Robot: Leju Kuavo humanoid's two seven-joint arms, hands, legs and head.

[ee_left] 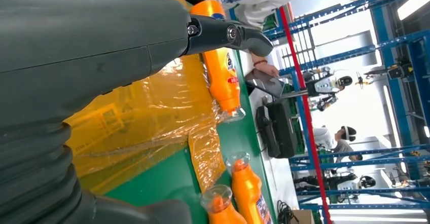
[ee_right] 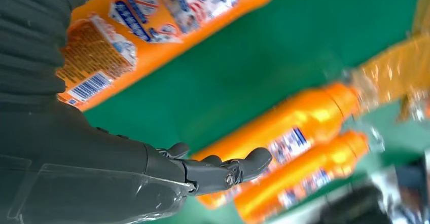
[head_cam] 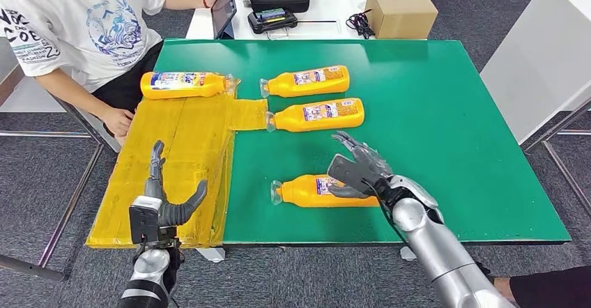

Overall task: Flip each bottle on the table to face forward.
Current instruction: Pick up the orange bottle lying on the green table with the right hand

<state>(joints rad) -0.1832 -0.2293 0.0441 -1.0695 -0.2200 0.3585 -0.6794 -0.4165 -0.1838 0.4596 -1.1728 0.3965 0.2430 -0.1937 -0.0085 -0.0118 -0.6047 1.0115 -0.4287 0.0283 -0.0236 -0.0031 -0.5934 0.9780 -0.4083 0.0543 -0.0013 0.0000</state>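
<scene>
Right hand, fingers spread and empty, hovered over the nearest bottle, which lay at its nine o'clock, long axis crosswise, cap leftward; left hand open, farther off.

Nothing on the bottle under the right hand reads clearly: its label shows a barcode and blurred print. The labels on the bottles beyond the fingers are too small to read.

Orange bottles, green table
</scene>
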